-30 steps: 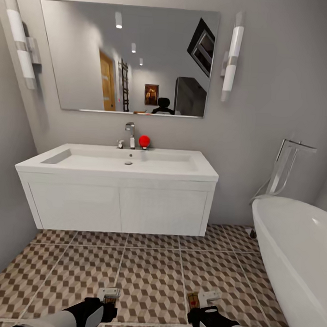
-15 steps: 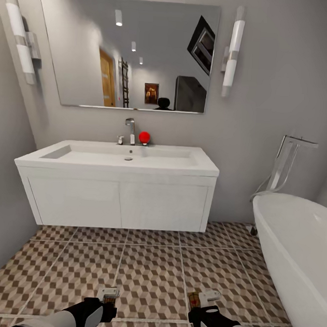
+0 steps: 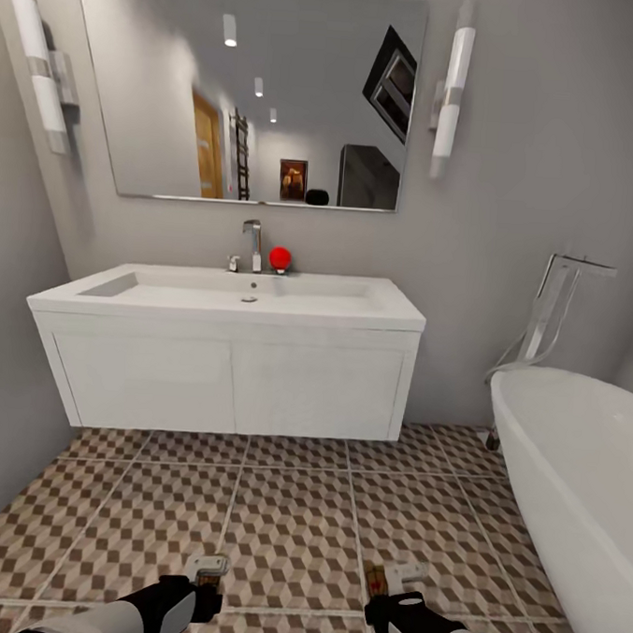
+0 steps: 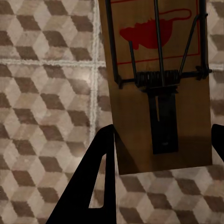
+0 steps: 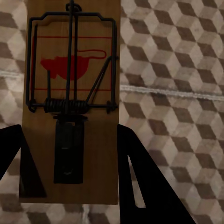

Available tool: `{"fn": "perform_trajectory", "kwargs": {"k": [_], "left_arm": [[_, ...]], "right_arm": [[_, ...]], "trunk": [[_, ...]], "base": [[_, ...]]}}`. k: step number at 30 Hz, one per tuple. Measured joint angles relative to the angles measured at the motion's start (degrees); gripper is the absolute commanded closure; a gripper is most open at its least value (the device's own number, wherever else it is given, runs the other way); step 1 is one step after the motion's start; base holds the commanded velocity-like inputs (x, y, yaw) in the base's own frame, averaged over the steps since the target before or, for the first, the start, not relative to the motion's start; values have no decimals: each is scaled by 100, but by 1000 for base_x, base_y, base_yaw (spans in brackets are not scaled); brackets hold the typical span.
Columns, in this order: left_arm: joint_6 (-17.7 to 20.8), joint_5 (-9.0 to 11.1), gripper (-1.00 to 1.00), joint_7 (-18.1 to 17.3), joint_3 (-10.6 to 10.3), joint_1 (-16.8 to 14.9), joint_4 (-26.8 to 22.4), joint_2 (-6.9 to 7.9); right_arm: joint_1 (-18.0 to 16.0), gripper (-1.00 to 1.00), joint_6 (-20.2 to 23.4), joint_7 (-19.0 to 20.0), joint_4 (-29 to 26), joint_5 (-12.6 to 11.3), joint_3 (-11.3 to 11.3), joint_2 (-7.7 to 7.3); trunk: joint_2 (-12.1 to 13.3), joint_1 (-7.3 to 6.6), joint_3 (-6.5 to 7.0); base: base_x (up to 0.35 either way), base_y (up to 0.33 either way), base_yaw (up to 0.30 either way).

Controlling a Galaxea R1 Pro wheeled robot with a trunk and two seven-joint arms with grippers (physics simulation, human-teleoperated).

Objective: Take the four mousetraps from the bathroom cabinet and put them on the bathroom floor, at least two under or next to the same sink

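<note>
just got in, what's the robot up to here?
It faces the sink in the bathroom, carrying a mousetrap in each tool: one in the left tool, seen close in the left wrist view, and one in the right tool, seen close in the right wrist view. Both traps are held above the tiled floor, neither set down yet.

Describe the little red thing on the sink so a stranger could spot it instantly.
Find the white rectangular basin on the wide white vanity under the big wall mirror. On its back ledge, just right of the chrome tap, sits a small round red object, the only bright colour there.
</note>
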Motion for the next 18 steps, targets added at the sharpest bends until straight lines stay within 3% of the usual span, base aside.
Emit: {"fn": "perform_trajectory", "kwargs": {"k": [18], "left_arm": [[-36, 2, 100, 8, 0, 5, -1, 37]], "right_arm": [[0, 100, 43, -1, 0, 0, 0, 0]], "trunk": [[-722, 395, -323]], "base": [[0, 0, 0]]}}
